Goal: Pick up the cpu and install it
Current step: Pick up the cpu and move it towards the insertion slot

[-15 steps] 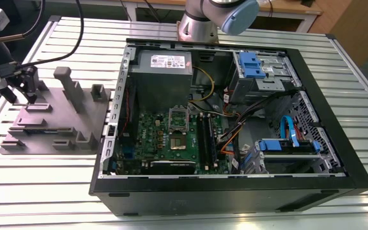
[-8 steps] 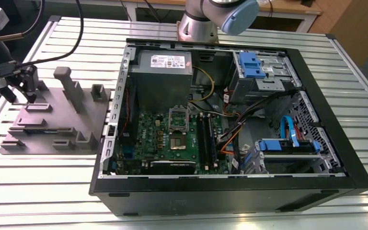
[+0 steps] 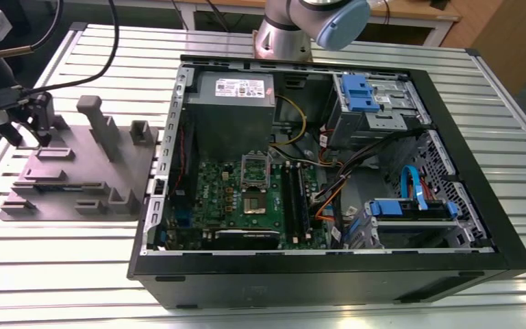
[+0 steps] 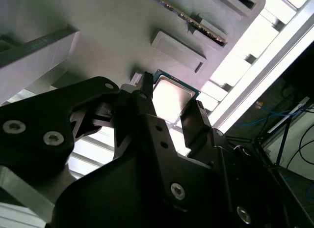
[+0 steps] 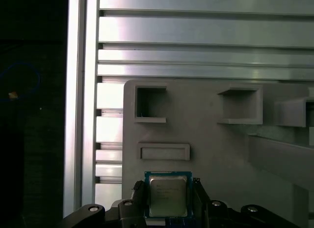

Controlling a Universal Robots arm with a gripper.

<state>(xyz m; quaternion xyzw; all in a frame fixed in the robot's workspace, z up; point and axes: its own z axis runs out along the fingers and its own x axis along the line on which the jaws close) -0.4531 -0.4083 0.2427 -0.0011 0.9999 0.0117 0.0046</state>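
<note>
The cpu, a small square chip with a silvery top and green rim, lies low over the grey holder block, at its corner near the table slats. My gripper straddles it, one black finger against each of two opposite edges. The second wrist view shows the same: cpu between the fingers of the gripper. In the exterior view the gripper hangs over the far left corner of the holder block. The open computer case holds the green motherboard with its socket.
The holder block carries upright posts and recessed pockets. Inside the case are a power supply, drive cages with blue clips, and loose cables. The arm's base stands behind the case on the slatted aluminium table.
</note>
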